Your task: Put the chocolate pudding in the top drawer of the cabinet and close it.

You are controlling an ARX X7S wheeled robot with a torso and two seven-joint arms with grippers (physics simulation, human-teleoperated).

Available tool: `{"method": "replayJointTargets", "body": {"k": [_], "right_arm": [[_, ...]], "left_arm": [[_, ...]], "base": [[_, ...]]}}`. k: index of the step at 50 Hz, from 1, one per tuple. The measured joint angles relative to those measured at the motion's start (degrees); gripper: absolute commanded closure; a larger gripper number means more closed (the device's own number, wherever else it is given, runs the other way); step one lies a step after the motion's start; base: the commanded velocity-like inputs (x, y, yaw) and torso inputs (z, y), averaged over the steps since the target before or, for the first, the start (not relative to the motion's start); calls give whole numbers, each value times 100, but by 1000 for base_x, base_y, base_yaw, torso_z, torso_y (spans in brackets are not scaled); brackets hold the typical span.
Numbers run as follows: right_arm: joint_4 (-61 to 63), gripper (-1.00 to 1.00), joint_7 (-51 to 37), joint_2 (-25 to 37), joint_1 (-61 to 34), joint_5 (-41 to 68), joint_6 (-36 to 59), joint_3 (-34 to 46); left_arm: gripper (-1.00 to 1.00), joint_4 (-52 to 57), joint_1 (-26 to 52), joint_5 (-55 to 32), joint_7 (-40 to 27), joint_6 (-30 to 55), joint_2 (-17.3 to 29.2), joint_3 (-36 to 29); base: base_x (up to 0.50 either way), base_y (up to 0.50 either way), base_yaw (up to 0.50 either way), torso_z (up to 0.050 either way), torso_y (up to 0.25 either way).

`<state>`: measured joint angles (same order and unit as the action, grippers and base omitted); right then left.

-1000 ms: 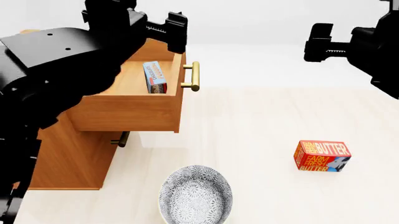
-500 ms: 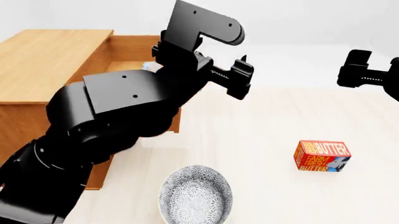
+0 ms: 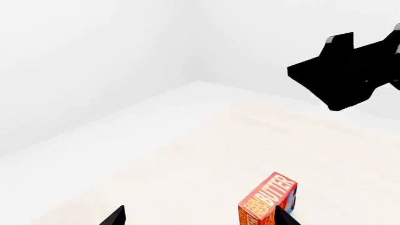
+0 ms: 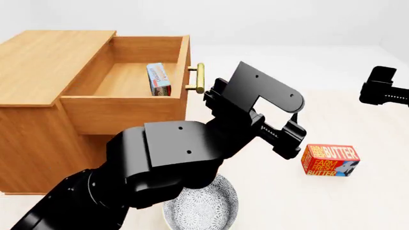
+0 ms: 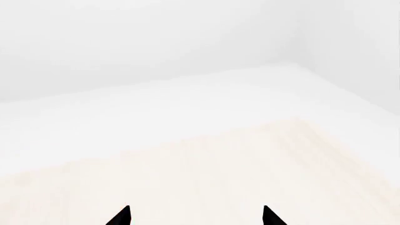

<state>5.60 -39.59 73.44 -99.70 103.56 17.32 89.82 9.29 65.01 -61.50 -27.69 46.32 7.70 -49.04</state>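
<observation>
The chocolate pudding (image 4: 158, 79), a thin box with light-blue edges, stands on edge inside the top drawer (image 4: 121, 108). That drawer is pulled out of the cabinet (image 4: 45, 62), and its brass handle (image 4: 199, 78) faces the floor area. My left gripper (image 4: 289, 140) hangs in front of the drawer, right of the handle, holding nothing. In the left wrist view the left gripper (image 3: 200, 218) is open, its fingertips (image 3: 115, 216) wide apart. My right gripper (image 4: 382, 92) floats at the far right. The right wrist view shows the right gripper (image 5: 195, 216) open over bare floor.
A red-orange butter box (image 4: 330, 160) lies on the pale floor to the right; the same butter box (image 3: 267, 201) shows by one left fingertip. A patterned bowl (image 4: 200, 203) sits near the front, partly behind my left arm (image 4: 172, 153). The right arm (image 3: 350, 70) appears in the left wrist view.
My left arm has swung down and right, away from above the drawer, uncovering the drawer and the pudding. The right gripper has drifted further right and lower.
</observation>
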Motion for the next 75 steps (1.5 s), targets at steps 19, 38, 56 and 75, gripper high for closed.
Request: {"method": "replayJointTargets", "body": {"k": [19, 38, 56, 75], "right_arm": [[13, -100, -44, -11, 148, -22, -42, 31], [96, -100, -65, 59, 268, -26, -96, 37], [77, -100, -87, -54, 427, -29, -192, 63], [110, -100, -131, -70, 497, -29, -250, 33]], "left_arm": [[-100, -705, -368, 429, 578, -624, -151, -357], [-100, -1628, -477, 710, 1009, -1210, -243, -400], [-100, -2398, -428, 847, 1274, -1657, -18, -201], [-100, -2680, -429, 867, 1362, -1867, 256, -103]], "base": [[0, 0, 0, 0, 0], [0, 0, 0, 0, 0], [0, 0, 0, 0, 0], [0, 0, 0, 0, 0]]}}
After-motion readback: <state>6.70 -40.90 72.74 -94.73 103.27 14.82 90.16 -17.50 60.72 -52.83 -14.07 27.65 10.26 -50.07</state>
